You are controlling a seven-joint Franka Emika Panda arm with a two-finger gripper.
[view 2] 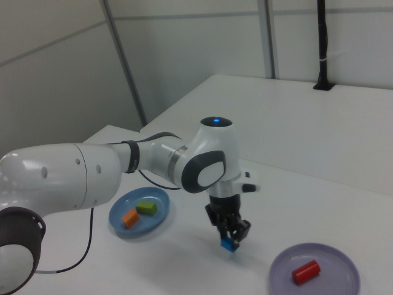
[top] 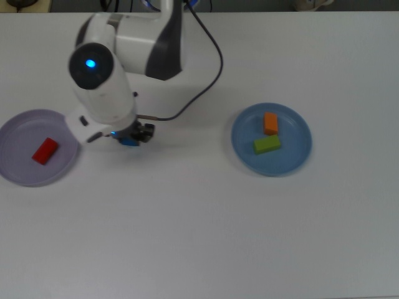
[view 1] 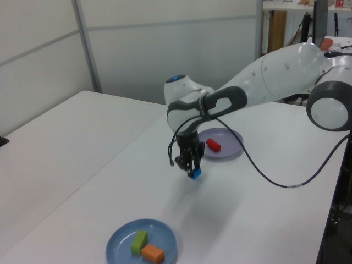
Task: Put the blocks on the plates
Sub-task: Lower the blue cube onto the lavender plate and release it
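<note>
Progress stands at three blocks out of four, judging by how things lie. Green block (top: pixel 267 144) and orange block (top: pixel 270 123) both rest inside the blue plate (top: pixel 298 159), the orange one at about twelve o'clock of the green in the top view, the two just beside each other. Red block (top: pixel 45 151) lies in the lavender plate (top: pixel 19 173), near its middle. What remains is the blue cube (view 1: pixel 195 172), and I have it: my pincer (view 1: pixel 192 169) is closed on it, fingers pressed to its sides, and the left and right views show the cube still down on the surface (top: pixel 199 237). In the top view the cube (top: pixel 129 142) peeks out from under my wrist, between the two plates but much nearer the lavender one, which sits at nine o'clock of it; the blue plate is well apart at three o'clock. In the right view the cube (view 2: pixel 229 244) is on the surface with the lavender plate (view 2: pixel 334 258) toward four o'clock. I judge the last step to be carrying the cube over a plate, most likely the lavender one, lowering, and letting go.
</note>
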